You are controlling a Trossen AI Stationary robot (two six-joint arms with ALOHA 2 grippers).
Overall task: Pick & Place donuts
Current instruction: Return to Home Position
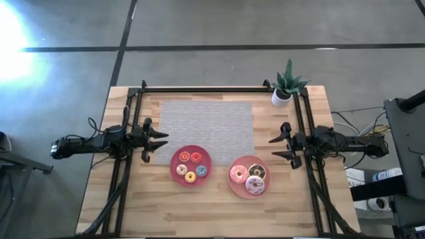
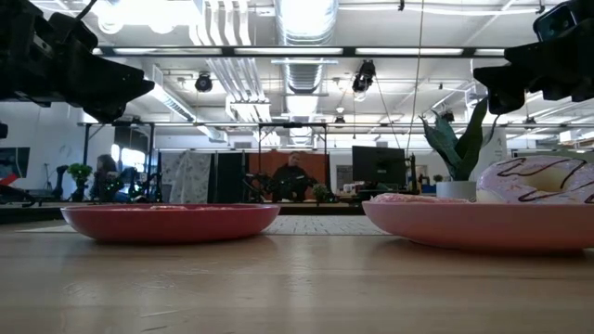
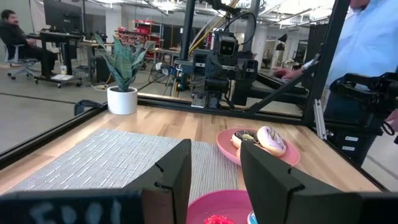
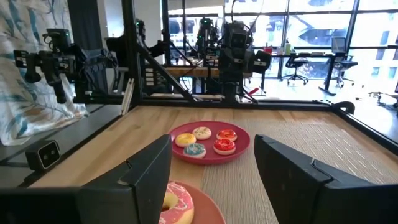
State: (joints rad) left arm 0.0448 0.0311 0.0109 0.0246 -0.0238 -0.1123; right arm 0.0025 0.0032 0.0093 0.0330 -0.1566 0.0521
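Two round pink-red plates sit on the wooden table near its middle. The left plate carries several mini donuts in red, orange, yellow, cream and blue. The right plate bears three larger donuts: sprinkled pink, dark chocolate and white-pink sprinkled. My left gripper hovers open, left of the left plate. My right gripper hovers open, right of the right plate. Both grippers are above the table.
A grey woven placemat lies on the table behind the plates. A potted plant stands at the far right corner. Black frame rails run along the far edge and both sides. People show in the room beyond.
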